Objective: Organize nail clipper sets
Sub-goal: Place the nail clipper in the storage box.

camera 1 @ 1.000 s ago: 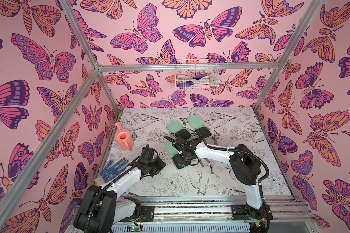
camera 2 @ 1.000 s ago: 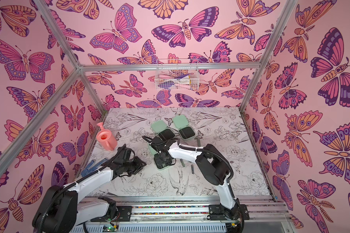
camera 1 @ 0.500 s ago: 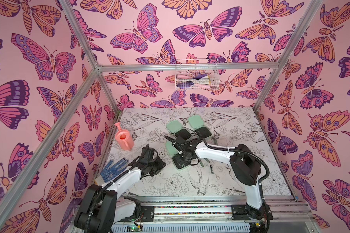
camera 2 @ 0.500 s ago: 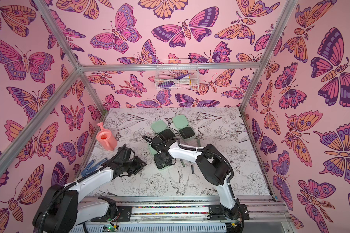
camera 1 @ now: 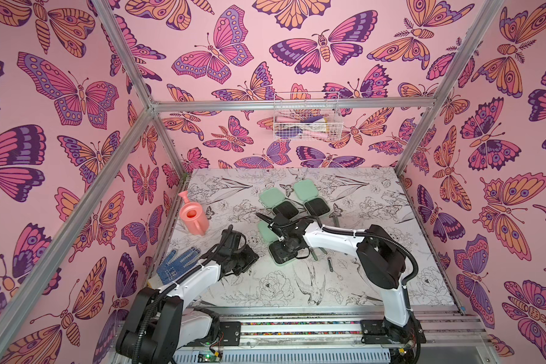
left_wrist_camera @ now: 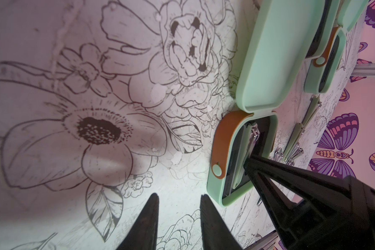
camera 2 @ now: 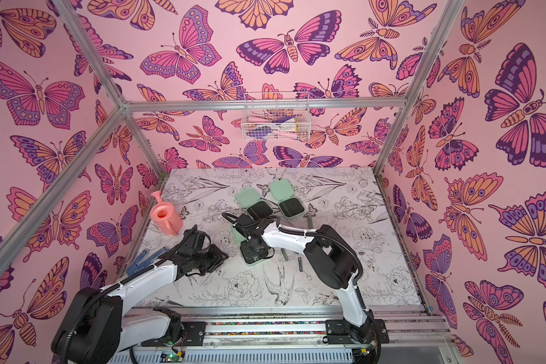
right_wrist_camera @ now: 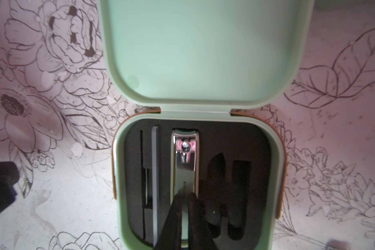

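Three mint-green nail clipper cases lie open on the table. Two sit at the back [camera 1: 285,209] [camera 1: 316,207]. The near case [camera 1: 276,258] is under my right gripper [camera 1: 286,249]. In the right wrist view that gripper [right_wrist_camera: 185,194] is shut, its tips over the handle end of a silver clipper [right_wrist_camera: 184,164] lying in its slot. A grey file [right_wrist_camera: 155,173] fills another slot, and two slots [right_wrist_camera: 217,173] show only black. My left gripper [left_wrist_camera: 178,195] hovers beside the near case [left_wrist_camera: 217,190], its jaws a narrow gap apart with nothing between. Loose metal tools [camera 1: 330,263] lie right of the case.
A pink watering can [camera 1: 193,217] stands at the left side. A blue glove [camera 1: 177,264] lies near the left arm. A white wire basket [camera 1: 308,121] hangs on the back wall. More loose tools [left_wrist_camera: 297,138] lie beyond the near case.
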Controlling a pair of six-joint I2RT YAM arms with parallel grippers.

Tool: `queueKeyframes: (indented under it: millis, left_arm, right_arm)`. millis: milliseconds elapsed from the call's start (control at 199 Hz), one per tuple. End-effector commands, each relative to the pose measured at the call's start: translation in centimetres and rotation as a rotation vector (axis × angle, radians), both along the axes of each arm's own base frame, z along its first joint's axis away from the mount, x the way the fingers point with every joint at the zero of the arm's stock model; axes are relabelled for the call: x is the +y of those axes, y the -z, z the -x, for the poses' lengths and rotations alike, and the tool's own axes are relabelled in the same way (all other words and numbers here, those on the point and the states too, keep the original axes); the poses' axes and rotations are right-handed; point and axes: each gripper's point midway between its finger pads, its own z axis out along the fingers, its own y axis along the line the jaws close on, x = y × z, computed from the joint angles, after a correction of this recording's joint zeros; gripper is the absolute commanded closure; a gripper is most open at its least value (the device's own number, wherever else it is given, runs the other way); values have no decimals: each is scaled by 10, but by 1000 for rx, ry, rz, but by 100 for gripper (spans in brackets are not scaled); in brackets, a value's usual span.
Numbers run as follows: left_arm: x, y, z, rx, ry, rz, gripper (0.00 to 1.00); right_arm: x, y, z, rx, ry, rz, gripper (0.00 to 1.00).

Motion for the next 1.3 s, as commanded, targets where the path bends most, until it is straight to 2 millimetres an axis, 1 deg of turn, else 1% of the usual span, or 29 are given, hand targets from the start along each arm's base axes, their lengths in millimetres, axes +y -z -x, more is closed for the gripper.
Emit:
queueKeyframes:
  millis: [0, 271, 482, 583, 698, 764, 804, 935, 1030, 1080, 1171, 1296]
  left_arm:
    - [0, 3, 2, 15, 4, 10, 65]
    - [0, 3, 3, 17, 2, 12, 65]
    - [-3, 0, 2, 15, 9, 25, 64]
    - [-6, -2, 1, 8, 22, 32, 62]
    - [-10, -5, 1, 4, 36, 39, 54]
    - [-11, -5, 1, 2, 44, 41, 48]
    - [-12, -5, 2, 2, 46, 41, 47]
    - [-12, -6, 2, 0, 44, 42, 48]
    - [-12, -6, 3, 1, 44, 45, 52]
    - [-14, -8, 2, -1, 48, 49, 53]
    - [-20, -13, 1, -10, 71, 59, 53]
    - [-33, -19, -3, -23, 114, 56, 52]
  right_arm:
    - [-9, 26, 11, 51, 19, 49, 89]
    - [-8, 35, 21, 74, 9, 56, 89]
    - [-9, 45, 28, 86, 0, 96, 89]
    - [-12, 47, 30, 87, 3, 116, 88]
    - [-13, 45, 30, 87, 4, 120, 88]
    - [-13, 41, 29, 78, 6, 115, 88]
    - [-13, 36, 27, 69, 7, 111, 88]
    - [-12, 15, 17, 12, 8, 110, 88]
    - [-9, -5, 7, -36, -2, 111, 88]
    - [-8, -16, 2, -61, -6, 115, 87]
    - [-6, -32, -4, -91, -12, 104, 87]
    - [-3, -51, -3, -112, -16, 63, 85]
